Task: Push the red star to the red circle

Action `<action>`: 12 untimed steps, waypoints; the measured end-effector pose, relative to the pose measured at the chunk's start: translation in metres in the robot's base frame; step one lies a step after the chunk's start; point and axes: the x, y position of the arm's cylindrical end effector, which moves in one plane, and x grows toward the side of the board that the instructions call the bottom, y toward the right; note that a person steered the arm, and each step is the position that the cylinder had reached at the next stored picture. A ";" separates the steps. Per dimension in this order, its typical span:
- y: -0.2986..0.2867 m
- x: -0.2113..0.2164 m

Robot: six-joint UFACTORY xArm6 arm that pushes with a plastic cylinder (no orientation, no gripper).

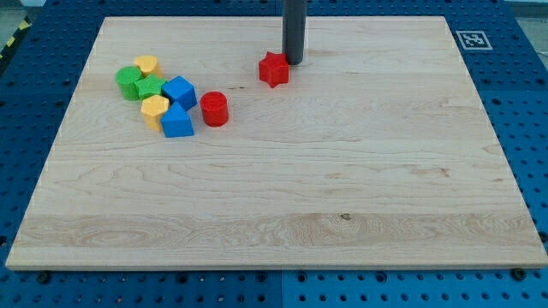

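Wooden board [342, 188] fills most of the view, light grain running left-right, sitting on a blue perforated table [522, 51]. Square black-and-white fiducial tag [470, 38] at the board's top right corner; it's a pattern only, no readable text. No brand or label readable anywhere. Yellow/black hazard stripe [13, 38] at the view's far left edge.

Dark rod [294, 26] comes down from the view's top, upright. No claw on this rig, so nothing to report as apart or together; it's a bare rod. My tip [294, 62] is on the board just to the upper right of the red star [274, 69], at or very near its edge; can't tell if it is actually touching.

Red star sits in the board's upper middle, lying flat. Compact shape, no clear long axis; point directions too small to call reliably.

Red circle [214, 109] is a short cylinder standing on its flat face, down and to the left of the star, apart from it, bare board between them.

Cluster at the view's left, just left of the red circle:
- two blue blocks [179, 90] and [177, 122], angular, stacked top-bottom in the view, touching
- two green blocks [129, 81] and [149, 87], side by side
- yellow block [146, 65] at the cluster's top, yellow block [155, 109] lower, beside the lower blue

Cluster shapes are hard to make out.
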 end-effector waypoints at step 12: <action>-0.059 0.066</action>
